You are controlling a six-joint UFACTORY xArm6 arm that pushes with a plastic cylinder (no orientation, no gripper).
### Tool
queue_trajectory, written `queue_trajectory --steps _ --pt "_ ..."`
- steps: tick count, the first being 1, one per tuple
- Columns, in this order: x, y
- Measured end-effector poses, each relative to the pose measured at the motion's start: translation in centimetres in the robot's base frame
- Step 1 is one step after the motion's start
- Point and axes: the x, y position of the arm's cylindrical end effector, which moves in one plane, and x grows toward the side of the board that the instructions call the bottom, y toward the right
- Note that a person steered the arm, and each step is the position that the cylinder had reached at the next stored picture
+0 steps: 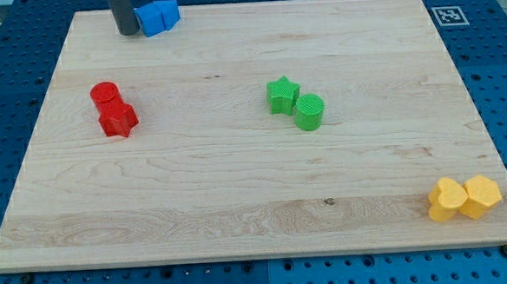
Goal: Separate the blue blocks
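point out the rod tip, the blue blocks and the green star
my tip (129,33): camera view, the rod's very bottom end, touching the blue blocks' left side
blue blocks (158,16): camera view, middle of the joined pair's top face
green star (282,94): camera view, centre of its top face

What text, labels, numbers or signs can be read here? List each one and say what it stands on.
No readable words, brands or numbers.
Only sign: a black-and-white square fiducial marker, a pattern with no letters, on the blue surface just outside the wooden board's right edge, at the view's top right corner.
The blue blocks, touched by my tip on their left, and the red, green and yellow blocks bear no print.
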Motion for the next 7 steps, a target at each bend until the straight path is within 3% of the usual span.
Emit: queue_trajectory --steps 2,4,7 --pt "-0.7 -1.3" --pt "-5.2 -1.8" --pt "-4.2 5.1"
